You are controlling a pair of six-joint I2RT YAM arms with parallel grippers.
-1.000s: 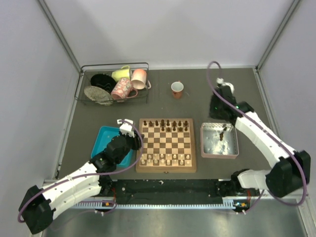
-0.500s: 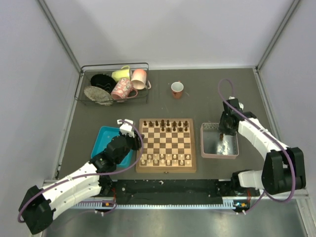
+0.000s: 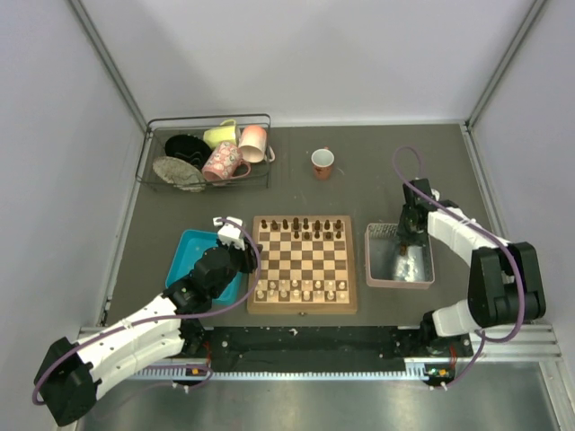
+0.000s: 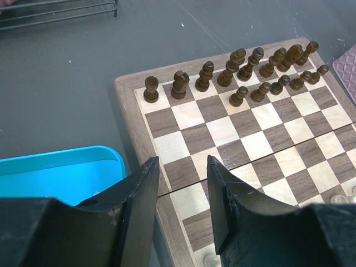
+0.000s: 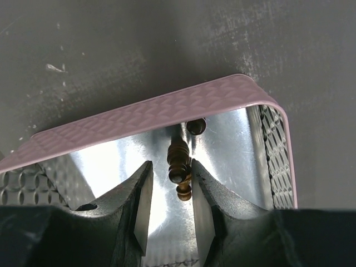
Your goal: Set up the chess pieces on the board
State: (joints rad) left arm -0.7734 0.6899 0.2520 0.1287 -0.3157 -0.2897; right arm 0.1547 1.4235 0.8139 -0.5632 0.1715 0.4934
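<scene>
dark brown chess pieces [image 4: 205, 76], checkered board [image 4: 245, 140]

The square wooden checkered chessboard [image 3: 302, 264] lies mid-surface. Small dark brown wooden chessmen [image 3: 305, 224] stand on its far rows and pale cream chessmen [image 3: 301, 289] on its near rows. A blue plastic tray [image 3: 184, 247] lies just left of it and a pink-rimmed metal tray [image 3: 400, 284] just right. At that tray's far end, a dark brown turned piece [image 5: 178, 161] sits between the right end effector's [image 5: 169, 173] fingers. A black wire basket [image 3: 154, 135] sits far left.
</scene>
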